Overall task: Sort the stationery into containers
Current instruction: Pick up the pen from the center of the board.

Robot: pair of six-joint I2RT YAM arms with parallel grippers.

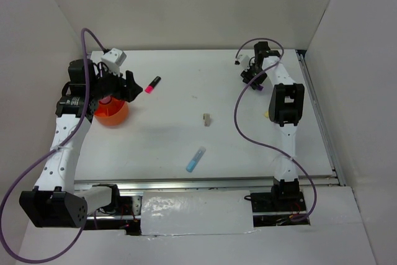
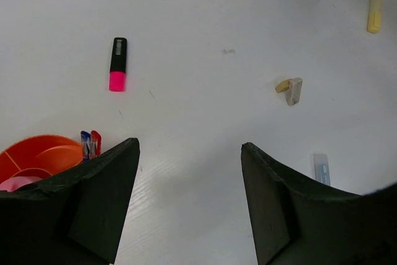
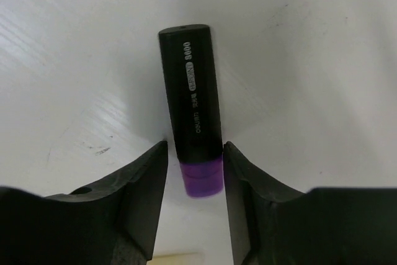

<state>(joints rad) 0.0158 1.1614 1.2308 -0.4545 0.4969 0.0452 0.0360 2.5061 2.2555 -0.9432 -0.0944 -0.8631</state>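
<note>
Right gripper [image 3: 195, 181], wrist view: my two fingers stand narrowly apart on either side of the purple highlighter [image 3: 191, 97], at the join of its black body and purple cap. One finger seems to touch it and a sliver of table shows beside the other, so I cannot tell whether the grip is made. This highlighter lies well apart from the orange cup [image 1: 112, 116], toward the far opposite side of the table. Left gripper [image 2: 189, 206]: my fingers are spread wide and hold nothing, hovering just beside and above the cup, which holds the thin blue and red pens [image 2: 90, 143] and a pink item [image 2: 15, 184]. Near the cup, on its far side, lies the pink highlighter with black body [image 2: 117, 65]. Farther from the cup lie the beige block [image 2: 292, 90], the light blue highlighter [image 1: 195, 160] and the yellow highlighter [image 2: 374, 20]. Step in hand, as I judge it: seizing the purple highlighter. The next move calls for a firm squeeze, a clean lift and a long carry across to the cup, or a pass toward my left arm, on whose side the cup sits. By my estimate, more than half of the sorting remains.
</note>
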